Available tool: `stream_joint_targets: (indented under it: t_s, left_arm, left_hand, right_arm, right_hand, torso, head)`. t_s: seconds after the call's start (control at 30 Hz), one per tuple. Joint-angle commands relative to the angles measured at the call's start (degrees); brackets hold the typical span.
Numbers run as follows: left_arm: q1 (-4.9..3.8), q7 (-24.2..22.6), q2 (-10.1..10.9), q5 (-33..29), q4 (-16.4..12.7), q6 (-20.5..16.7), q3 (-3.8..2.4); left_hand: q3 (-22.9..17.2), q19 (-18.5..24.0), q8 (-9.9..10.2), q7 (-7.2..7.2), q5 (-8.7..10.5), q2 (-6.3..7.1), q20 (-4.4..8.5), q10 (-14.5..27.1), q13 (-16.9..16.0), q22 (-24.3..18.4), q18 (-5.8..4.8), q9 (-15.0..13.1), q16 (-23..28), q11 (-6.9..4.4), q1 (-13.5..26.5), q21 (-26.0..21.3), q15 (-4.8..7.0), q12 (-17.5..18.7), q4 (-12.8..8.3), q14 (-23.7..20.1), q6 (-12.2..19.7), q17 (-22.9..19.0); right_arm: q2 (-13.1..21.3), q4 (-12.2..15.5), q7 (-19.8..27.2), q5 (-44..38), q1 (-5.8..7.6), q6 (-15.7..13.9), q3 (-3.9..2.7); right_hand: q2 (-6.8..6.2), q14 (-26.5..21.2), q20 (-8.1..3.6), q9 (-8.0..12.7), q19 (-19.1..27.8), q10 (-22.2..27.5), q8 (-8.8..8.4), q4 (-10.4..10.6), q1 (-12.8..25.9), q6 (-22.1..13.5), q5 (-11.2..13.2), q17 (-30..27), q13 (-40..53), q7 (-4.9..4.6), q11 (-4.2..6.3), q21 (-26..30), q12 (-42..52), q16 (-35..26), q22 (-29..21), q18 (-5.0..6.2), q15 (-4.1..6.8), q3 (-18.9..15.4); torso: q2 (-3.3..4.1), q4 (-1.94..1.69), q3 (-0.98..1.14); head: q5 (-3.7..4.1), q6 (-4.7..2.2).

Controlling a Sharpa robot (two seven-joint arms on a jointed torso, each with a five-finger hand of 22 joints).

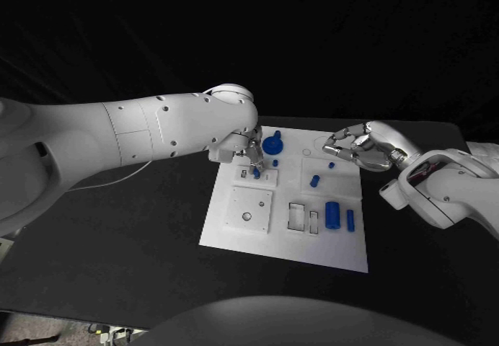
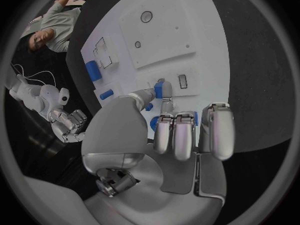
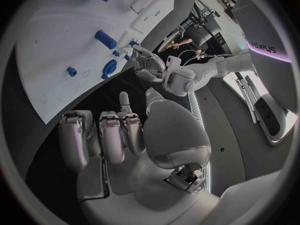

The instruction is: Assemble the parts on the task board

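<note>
Plainly, a small blue part [image 2: 159,90] is pinched between the left hand's [image 1: 241,148] thumb and a finger, held upright over the far left stretch of the board [image 1: 239,238], with its long axis pointing down at the white surface. Just below it, a small rectangular slot [image 2: 182,81] is seen in the left wrist view, lying a little aside of the part's tip, so the coming move is judged to turn on a short sideways shift and a straight descent. A round blue part [image 1: 272,144] stands just beside the left fingers [image 2: 185,135] on the far side, and little room is left there. The square raised plate [image 1: 252,208] lies nearer the robot, apart from the hand. The right hand [image 1: 362,146] is held above the board's far right edge, its fingers [image 3: 103,135] curled in on nothing, well apart from the slot; the left hand is clearly the nearer. Between the two hands, small blue pegs [image 1: 314,181] lie on the board, and a larger blue cylinder [image 1: 332,214] rests toward the near right. Open board is left toward the near edge, and bare desk [image 1: 125,238] lies beyond the board's left edge.
</note>
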State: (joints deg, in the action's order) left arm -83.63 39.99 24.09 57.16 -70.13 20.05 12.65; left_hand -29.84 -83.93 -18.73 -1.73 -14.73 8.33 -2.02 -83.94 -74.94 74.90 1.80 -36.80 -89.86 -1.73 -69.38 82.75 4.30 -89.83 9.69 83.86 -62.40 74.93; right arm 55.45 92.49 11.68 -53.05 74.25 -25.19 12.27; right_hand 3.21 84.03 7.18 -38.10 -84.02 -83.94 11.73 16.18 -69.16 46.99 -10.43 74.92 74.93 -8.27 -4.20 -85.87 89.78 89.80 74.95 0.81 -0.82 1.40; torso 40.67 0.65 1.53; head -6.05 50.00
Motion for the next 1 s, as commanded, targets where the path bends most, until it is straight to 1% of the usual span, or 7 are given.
stream_joint_targets:
  t_s: [0.03, 0.1, 0.23, 0.83, 0.9, 1.0]
  left_arm:
    - [0.11, 8.61, 0.03, -0.67, -0.34, 0.45, 0.03]
    - [0.12, 8.71, 0.11, -0.75, -0.48, 0.55, 0.03]
    - [0.13, 8.83, 0.24, -0.79, -0.63, 0.59, 0.04]
    - [0.36, 9.13, 0.33, -0.83, -0.61, 0.60, 0.07]
    - [0.38, 9.17, 0.34, -0.83, -0.57, 0.62, 0.07]
    - [0.41, 9.27, 0.35, -0.56, -0.47, 0.63, 0.08]
  left_hand:
    - [-3.01, -1.29, 0.43, -0.04, 0.10, -0.57, 0.14, -6.06, -15.06, 12.44, 0.18, 0.00, -0.14, -0.37, 0.07, -0.31, 0.32, -0.17, -3.21, 6.14, 0.57, 15.07]
    - [-3.03, -1.29, 0.50, -0.05, 0.08, -0.58, 0.14, -6.06, -15.06, 12.44, 0.18, 0.02, -0.14, -0.36, 0.06, -0.32, 0.32, -0.17, -3.32, 6.14, 0.57, 15.07]
    - [-3.08, -1.29, 0.59, -0.05, -0.01, -0.62, 0.13, -6.06, -15.06, 12.44, 0.18, 0.04, -0.14, -0.36, 0.05, -0.33, 0.32, -0.17, -3.47, 6.14, 0.53, 15.07]
    - [-3.20, -1.31, 0.81, -0.09, -0.46, -0.78, 0.12, -6.06, -15.06, 12.44, 0.18, 0.09, -0.14, -0.34, 0.17, -0.35, 0.31, -0.17, -3.79, 6.14, 0.38, 15.07]
    - [-3.26, -1.33, 0.87, -0.09, -0.59, -0.86, 0.12, -6.06, -15.06, 12.45, 0.17, 0.10, -0.14, -0.34, 0.17, -0.33, 0.31, -0.17, -3.91, 6.14, 0.32, 15.07]
    - [-3.45, -1.41, 1.00, -0.12, -1.17, -1.02, 0.13, -6.06, -15.06, 12.49, 0.15, 0.08, -0.14, -0.36, 0.14, -0.23, 0.32, -0.17, -4.36, 6.14, 0.12, 15.07]
  right_arm:
    - [-0.02, 0.01, 0.29, -0.57, -0.07, 0.72, 0.01]
    - [-0.03, 0.02, 0.27, -0.57, -0.07, 0.75, 0.01]
    - [-0.03, 0.01, 0.24, -0.58, -0.09, 0.81, 0.01]
    - [0.04, 0.00, 0.05, -0.61, -0.17, 1.01, 0.01]
    - [0.04, -0.01, -0.01, -0.62, -0.17, 1.06, 0.01]
    - [0.04, -0.02, -0.10, -0.62, -0.17, 1.12, 0.01]
  right_hand:
    - [-0.01, 5.97, 0.33, -0.05, -2.14, -6.06, 0.26, -0.08, -0.56, 0.49, -0.07, 15.08, 15.07, 0.06, -0.19, 0.28, 0.22, 0.20, 13.24, 0.58, -0.33, -0.29]
    - [-0.01, 5.97, 0.33, -0.05, -2.13, -6.06, 0.26, -0.09, -0.59, 0.49, -0.08, 15.08, 15.07, 0.06, -0.19, 0.29, 0.22, 0.20, 13.23, 0.59, -0.33, -0.29]
    - [-0.01, 5.97, 0.33, -0.05, -2.13, -6.06, 0.26, -0.09, -0.59, 0.49, -0.08, 15.08, 15.07, 0.06, -0.19, 0.29, 0.22, 0.20, 13.23, 0.59, -0.33, -0.29]
    - [0.01, 5.97, 0.32, -0.05, -2.13, -6.06, 0.29, -0.12, -0.69, 0.49, -0.13, 15.08, 15.07, 0.07, -0.18, 0.30, 0.22, 0.20, 13.23, 0.59, -0.32, -0.28]
    - [0.03, 5.97, 0.32, -0.04, -2.10, -6.06, 0.30, -0.14, -0.76, 0.50, -0.16, 15.08, 15.07, 0.08, -0.17, 0.33, 0.22, 0.20, 13.22, 0.60, -0.31, -0.27]
    - [0.03, 5.97, 0.32, -0.04, -2.10, -6.06, 0.30, -0.14, -0.76, 0.50, -0.16, 15.08, 15.07, 0.08, -0.17, 0.33, 0.22, 0.20, 13.22, 0.60, -0.31, -0.27]
  torso:
    - [0.03, -0.03, -0.02]
    - [0.02, -0.03, 0.01]
    - [0.01, -0.02, -0.03]
    - [0.03, -0.01, 0.01]
    - [0.02, -0.02, -0.02]
    - [0.00, -0.03, 0.00]
  head:
    - [-0.01, 0.00]
    - [0.03, 0.00]
    - [-0.01, 0.00]
    - [-0.03, 0.00]
    - [-0.03, 0.00]
    - [-0.05, 0.00]
